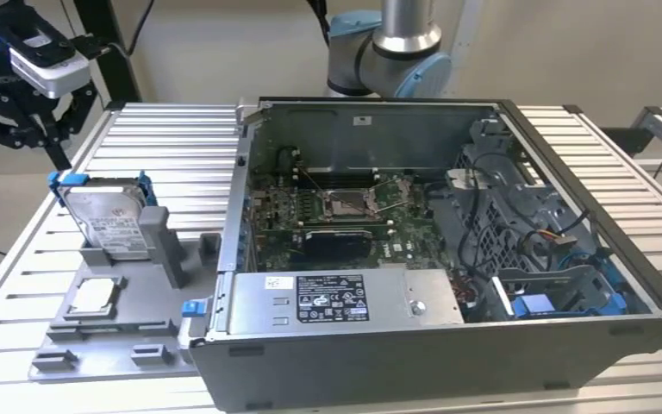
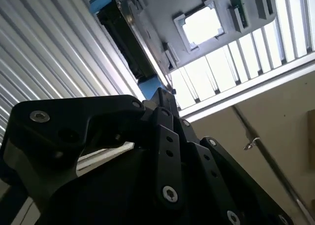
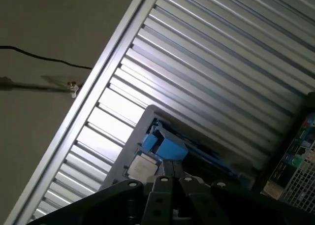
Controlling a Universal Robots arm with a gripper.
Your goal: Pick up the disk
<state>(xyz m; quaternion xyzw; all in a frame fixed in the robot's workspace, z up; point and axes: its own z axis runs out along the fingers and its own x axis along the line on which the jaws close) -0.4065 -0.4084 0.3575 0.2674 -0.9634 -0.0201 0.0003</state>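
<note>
The disk (image 1: 109, 217) is a silver-grey drive with a white label and a blue bracket. It stands upright in a slot of the grey holder (image 1: 159, 246) at the exterior view's left. My black gripper (image 1: 30, 121) hangs above the table, higher than the disk and toward the exterior view's left, its fingertips close to the blue bracket. The second wrist view shows the disk (image 2: 129, 34) edge-on beyond the gripper (image 2: 160, 93). In the first wrist view its blue bracket (image 3: 165, 147) lies just past the gripper (image 3: 172, 165). The fingers meet at their tips with nothing between them.
A small square chip (image 1: 93, 296) lies in the grey tray in front of the disk. An open computer case (image 1: 423, 259) with a silver box (image 1: 343, 297) inside fills the exterior view's middle and right. The ribbed metal table (image 1: 159, 138) lies beneath, and the arm's base (image 1: 395, 52) stands behind.
</note>
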